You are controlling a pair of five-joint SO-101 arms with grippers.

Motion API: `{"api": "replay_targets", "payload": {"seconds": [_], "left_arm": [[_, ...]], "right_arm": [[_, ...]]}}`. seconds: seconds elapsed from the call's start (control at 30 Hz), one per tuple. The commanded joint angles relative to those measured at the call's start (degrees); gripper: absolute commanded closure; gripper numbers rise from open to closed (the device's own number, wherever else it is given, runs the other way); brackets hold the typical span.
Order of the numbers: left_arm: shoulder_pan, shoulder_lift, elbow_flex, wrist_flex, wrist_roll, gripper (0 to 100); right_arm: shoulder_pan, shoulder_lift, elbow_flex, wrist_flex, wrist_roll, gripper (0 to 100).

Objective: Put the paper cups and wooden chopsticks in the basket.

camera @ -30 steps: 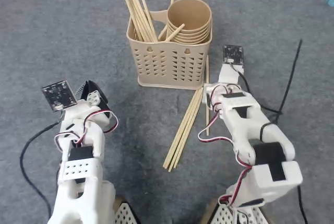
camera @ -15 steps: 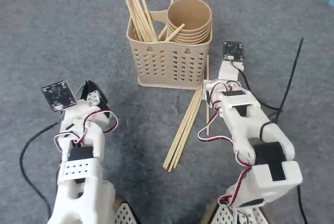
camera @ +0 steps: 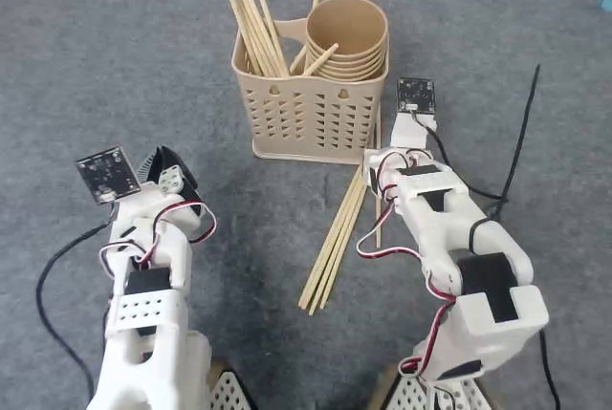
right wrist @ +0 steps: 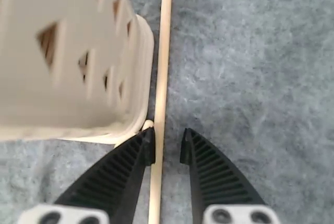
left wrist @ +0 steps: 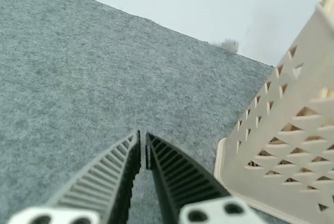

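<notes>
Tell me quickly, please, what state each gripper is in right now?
Left gripper: shut, holding nothing.
Right gripper: open, jaws either side of a wooden chopstick, not clamped on it.

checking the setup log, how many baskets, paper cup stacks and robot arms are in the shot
basket: 1
paper cup stack: 1
robot arms: 2, left arm and right arm
total: 4

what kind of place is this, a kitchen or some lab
Probably a robot lab bench, not a kitchen: everything sits on a grey mat, two white arms stand side by side, and the basket of paper cups and chopsticks looks like practice props.
</notes>
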Motion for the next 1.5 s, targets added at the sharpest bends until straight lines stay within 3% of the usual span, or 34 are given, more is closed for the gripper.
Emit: {"api": "replay_targets", "payload": {"seconds": [0.0,0.27,0.57,0.67,0.83,1.23,1.47], "left_arm": [[0.18,-1.41,-0.48,-1.58,-0.18,99],[0.09,-1.41,-0.40,-1.58,-0.18,99],[-0.09,-1.41,-0.40,-1.58,-0.18,99],[-0.18,-1.41,-0.31,-1.58,-0.18,99],[-0.26,-1.41,-0.31,-1.49,-0.18,99],[-0.26,-1.41,-0.31,-1.49,-0.18,99],[-0.09,-1.41,-0.31,-1.49,-0.18,99]], "right_arm": [[-0.57,-0.57,-2.37,-0.40,0.79,90.8],[-2.15,-0.57,-2.46,-0.22,6.59,90.8],[-2.24,0.92,-6.77,10.51,7.21,91.3],[-1.54,0.92,-6.86,12.00,7.21,99.8],[1.19,-0.75,-6.68,17.36,6.95,99.1],[9.89,-15.16,-6.68,39.52,6.86,99.1],[10.24,-23.34,-4.22,49.54,6.95,98.8]]}}
